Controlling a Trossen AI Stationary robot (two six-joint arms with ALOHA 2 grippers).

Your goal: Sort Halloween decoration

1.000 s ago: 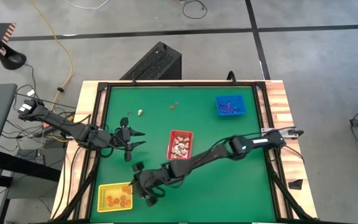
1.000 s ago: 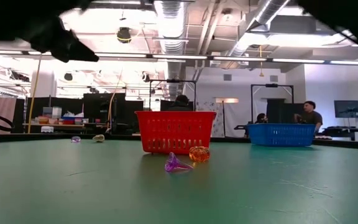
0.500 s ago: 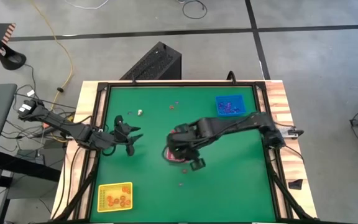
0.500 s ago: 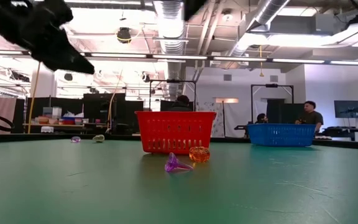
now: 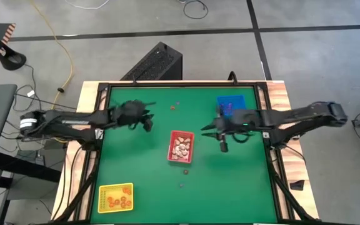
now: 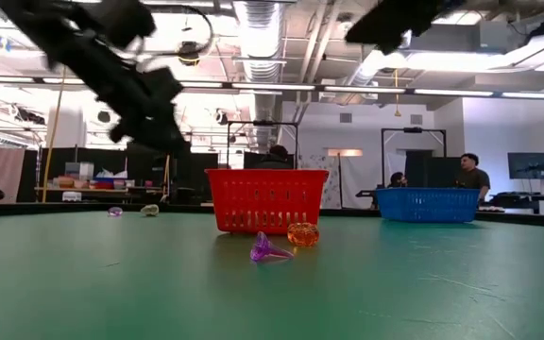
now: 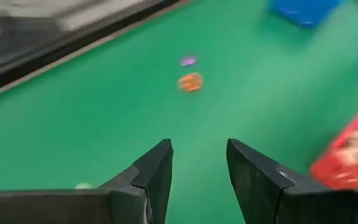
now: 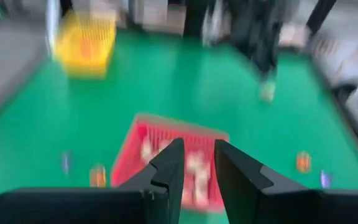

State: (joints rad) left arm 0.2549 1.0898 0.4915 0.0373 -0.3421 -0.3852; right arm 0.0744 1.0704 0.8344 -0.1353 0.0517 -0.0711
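My left fingers point(image 7: 197, 180) hang spread, empty; I should descend squarely over the small orange trinket point(image 7: 190, 81) before pinching.

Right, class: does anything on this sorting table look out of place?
Yes. An orange trinket and a purple trinket lie loose on the green table beside the red tray, outside any tray. Two more sit near the far edge.
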